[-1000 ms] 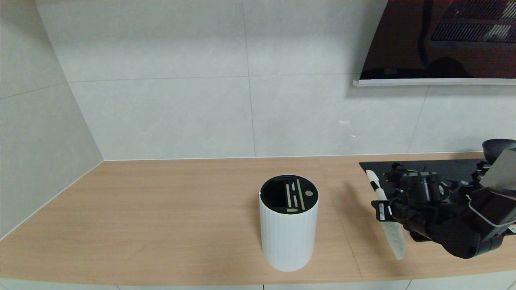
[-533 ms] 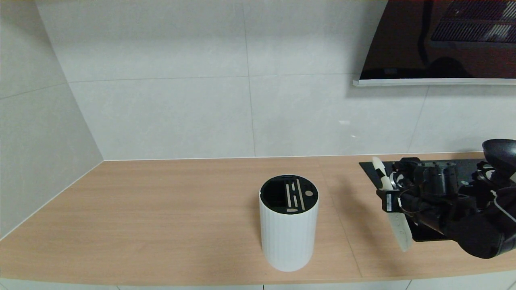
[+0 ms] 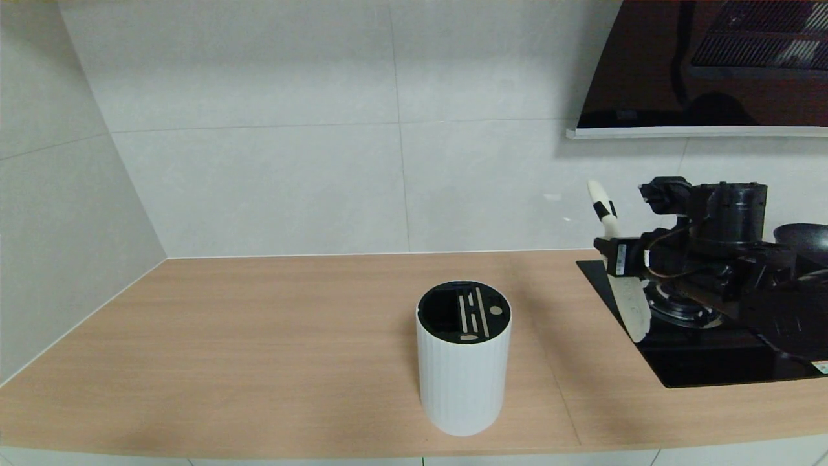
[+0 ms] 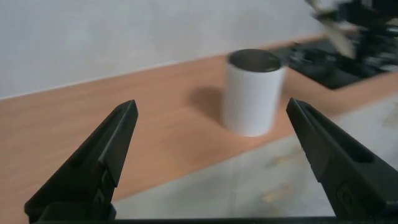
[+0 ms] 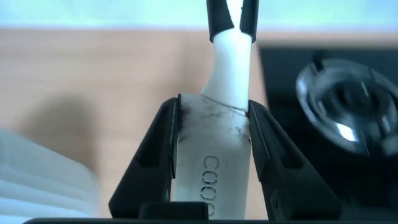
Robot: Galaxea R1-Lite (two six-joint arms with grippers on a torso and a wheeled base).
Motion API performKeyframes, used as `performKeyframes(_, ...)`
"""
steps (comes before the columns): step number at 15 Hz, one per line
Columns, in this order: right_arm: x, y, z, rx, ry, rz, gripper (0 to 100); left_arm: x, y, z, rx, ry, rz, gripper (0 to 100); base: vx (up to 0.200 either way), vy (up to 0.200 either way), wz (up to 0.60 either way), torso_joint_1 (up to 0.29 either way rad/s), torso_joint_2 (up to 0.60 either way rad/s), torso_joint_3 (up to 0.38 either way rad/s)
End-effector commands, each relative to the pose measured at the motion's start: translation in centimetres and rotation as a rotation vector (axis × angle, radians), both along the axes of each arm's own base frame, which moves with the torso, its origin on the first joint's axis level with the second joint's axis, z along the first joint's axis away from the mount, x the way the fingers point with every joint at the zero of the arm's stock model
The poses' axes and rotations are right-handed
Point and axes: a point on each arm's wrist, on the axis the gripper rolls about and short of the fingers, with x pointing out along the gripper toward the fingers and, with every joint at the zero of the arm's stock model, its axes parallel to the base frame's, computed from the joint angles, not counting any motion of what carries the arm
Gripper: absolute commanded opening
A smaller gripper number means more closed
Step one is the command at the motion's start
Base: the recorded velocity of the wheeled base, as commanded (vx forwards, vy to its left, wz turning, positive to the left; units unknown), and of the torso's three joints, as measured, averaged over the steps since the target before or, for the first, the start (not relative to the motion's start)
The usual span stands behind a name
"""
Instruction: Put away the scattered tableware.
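One knife [image 3: 631, 309], white with a black band on the handle, clamped in the right claw [image 3: 615, 256]. It is held in the air over the left edge of the cooktop [image 3: 711, 362], handle up, blade down, slightly tilted. In the right wrist view, the fingers [image 5: 163, 149] press both flanks of the blade just below the handle. A burner [image 3: 679, 310] sits beside the blade.

Holder [image 3: 462, 362]: white ribbed cylinder with a black slotted top, upright on the tabletop [image 3: 259, 349], well apart from the knife, towards the robot's left.

Left claw [image 4: 211, 106]: fingers wide apart, gripping nothing, off the tabletop's front edge, with the holder in view beyond it.
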Motion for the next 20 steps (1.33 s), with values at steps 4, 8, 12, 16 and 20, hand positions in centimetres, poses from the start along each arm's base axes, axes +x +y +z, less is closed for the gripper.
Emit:
performKeyframes(4,-2.8,5.8,4.2,0.043,-0.097,0.193,0,18.4,-5.0,4.0,-0.187,0.296,-0.269,100,0.0,0.0,0.0,0.0,0.0,0.0)
performKeyframes(8,-5.6,8.4,4.3,0.042,-0.088,0.287,0,21.6,-8.9,1.6,-0.351,0.305,-0.344,100,0.0,0.0,0.0,0.0,0.0,0.0)
performKeyframes(12,-7.9,10.6,4.2,0.049,-0.09,0.353,0,20.8,-11.1,2.4,-0.559,0.364,-0.458,100,0.0,0.0,0.0,0.0,0.0,0.0)
performKeyframes(16,-10.2,12.8,4.1,0.066,-0.081,0.431,0,21.6,-13.8,0.6,-0.565,0.442,-0.507,100,0.0,0.0,0.0,0.0,0.0,0.0)
performKeyframes(20,-12.0,14.6,3.8,0.094,-0.057,0.508,0,22.1,-15.1,-0.1,-0.572,0.413,-0.503,100,0.0,0.0,0.0,0.0,0.0,0.0)
